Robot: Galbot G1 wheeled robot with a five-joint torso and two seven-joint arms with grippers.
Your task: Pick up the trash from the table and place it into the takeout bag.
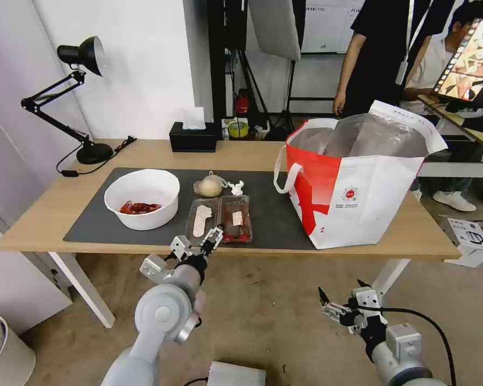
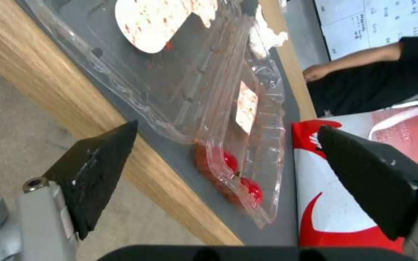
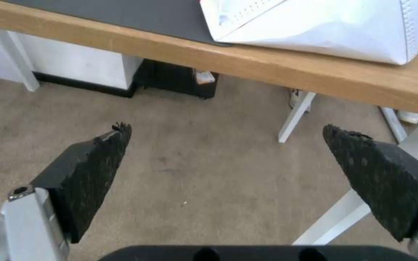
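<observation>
Head view: had the left gripper (image 1: 211, 242) parked right at the table's (image 1: 48, 225) near edge, fingers spread wide, just short of the clamshell (image 1: 220, 219) on the grey mat (image 1: 273, 214). Probably lined up low like that to slip a finger under the tray's lip. Also spotted the bowl (image 1: 141, 198), knotted bag (image 1: 209, 185) and tissue (image 1: 236, 187) on the mat, with the tote (image 1: 359, 182) gaping open to the right, handy for dropping stuff in. Left wrist view: showed both pads wide apart, holding nothing, clamshell (image 2: 204, 90) sitting between them further off. Right wrist view: caught the right gripper (image 3: 226, 134) open too, empty, hanging in front of the table over carpet, likely just waiting.
</observation>
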